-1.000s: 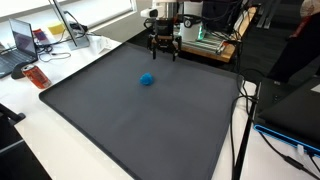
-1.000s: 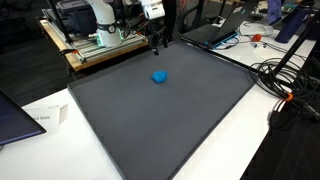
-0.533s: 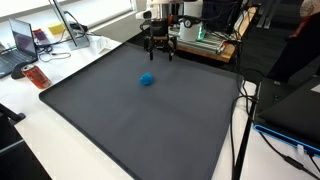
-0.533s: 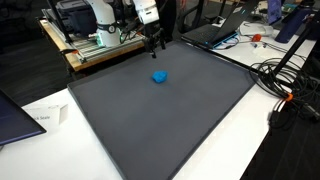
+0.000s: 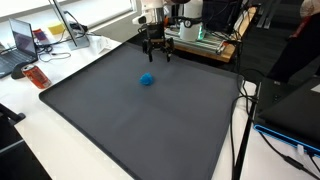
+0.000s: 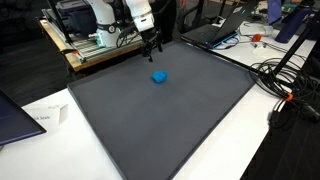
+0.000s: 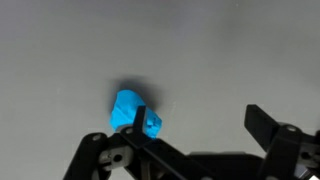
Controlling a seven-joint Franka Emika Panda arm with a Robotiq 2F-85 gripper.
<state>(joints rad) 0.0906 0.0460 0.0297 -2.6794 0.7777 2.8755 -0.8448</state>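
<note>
A small blue object (image 5: 147,79) (image 6: 159,76) lies on the dark grey mat (image 5: 140,120) (image 6: 170,120), toward its far part in both exterior views. My gripper (image 5: 153,55) (image 6: 154,46) hangs above the mat's far edge, short of the blue object and well above it. Seen from the wrist, the blue object (image 7: 128,110) lies below on the grey mat, partly behind one dark fingertip (image 7: 141,114). The gripper (image 7: 200,118) is open with nothing between its fingers.
White table (image 5: 70,160) borders the mat. A laptop (image 5: 22,42), a red item (image 5: 37,76) and cables sit at one side. Behind the arm stands a wooden bench with equipment (image 6: 90,40). More laptops and cables (image 6: 285,80) lie past the mat's other side.
The gripper has shifted slightly sideways along the mat's far edge and a little lower. It stays open. The blue object has not moved.
</note>
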